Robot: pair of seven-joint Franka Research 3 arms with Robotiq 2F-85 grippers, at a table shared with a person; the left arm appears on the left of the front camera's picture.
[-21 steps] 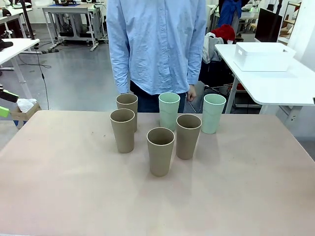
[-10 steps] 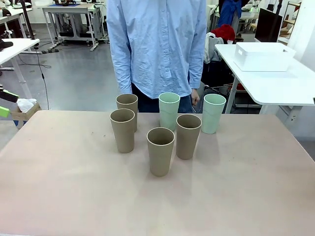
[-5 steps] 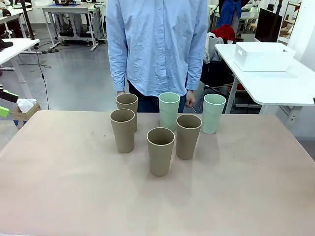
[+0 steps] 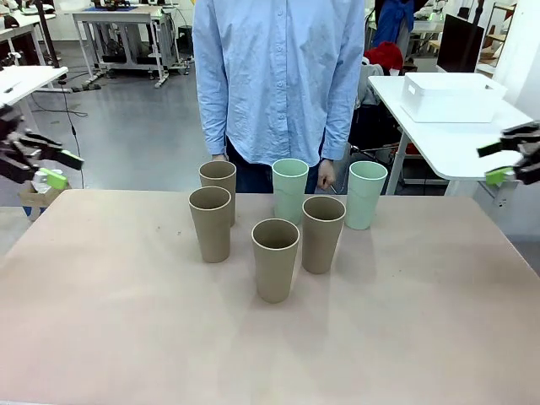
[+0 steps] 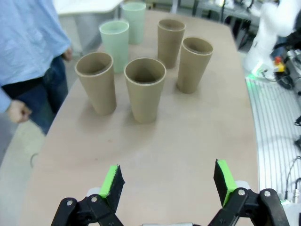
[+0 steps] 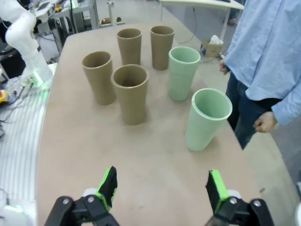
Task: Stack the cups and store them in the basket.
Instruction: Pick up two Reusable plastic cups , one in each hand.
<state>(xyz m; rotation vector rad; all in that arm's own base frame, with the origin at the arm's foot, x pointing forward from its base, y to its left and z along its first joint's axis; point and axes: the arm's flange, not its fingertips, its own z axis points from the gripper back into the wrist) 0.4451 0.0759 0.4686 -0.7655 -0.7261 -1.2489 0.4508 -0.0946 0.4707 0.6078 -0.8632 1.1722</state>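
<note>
Tan and mint cups (image 4: pixel 275 257) upright, unstacked, left end effector (image 5: pixel 168 175), right end effector (image 6: pixel 161 182) both spread

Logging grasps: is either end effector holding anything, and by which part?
Nothing is held: left end effector and right end effector both stand open, clear of the cups.

Finishes of cups (image 5: pixel 145 101) and table (image 5: pixel 155 150).
Beyond the green-padded fingers (image 5: pixel 113 181): cups matt, tan or mint; table smooth, matt.
</note>
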